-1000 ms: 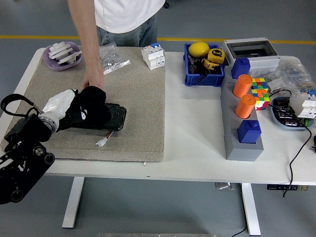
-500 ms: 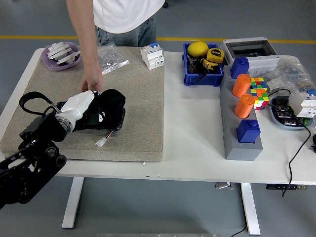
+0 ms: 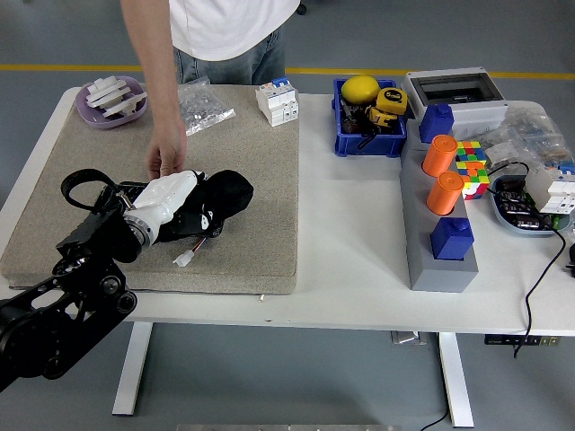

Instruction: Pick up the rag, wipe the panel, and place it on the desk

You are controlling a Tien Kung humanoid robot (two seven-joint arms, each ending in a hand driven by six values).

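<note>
Rag on the panel
My left hand [image 3: 171, 199] grips the black rag [image 3: 223, 196] over the panel [image 3: 190, 226]; a person's hand [image 3: 166, 154] rests just behind.

Black jointed left arm [image 3: 63, 305] with looped cable, white-shelled hand [image 3: 171, 202], black fingers.

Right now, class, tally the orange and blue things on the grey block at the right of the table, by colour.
Orange cylinders: 2
Blue blocks: 2
Total: 4, all on the grey block.
</note>
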